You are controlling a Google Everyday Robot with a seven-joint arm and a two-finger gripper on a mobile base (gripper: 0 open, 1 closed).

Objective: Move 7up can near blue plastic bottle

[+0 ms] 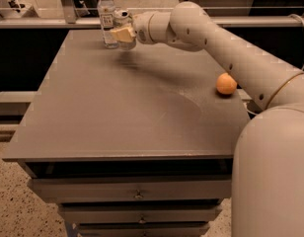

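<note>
The blue plastic bottle (107, 17) stands upright at the far left of the grey table (117, 117); it is clear with a white cap and a white label with a dark patch. The 7up can (122, 18) is right beside the bottle on its right, its silver top showing above the fingers. My gripper (123, 34) reaches in from the right and is shut on the can, whose middle is hidden by the cream fingers (120, 33). I cannot tell whether the can rests on the table.
An orange ball (226, 84) lies near the table's right edge, beside my arm (226, 48). A metal rail (53, 22) runs behind the table's far edge. Drawers (137, 194) sit under the front edge.
</note>
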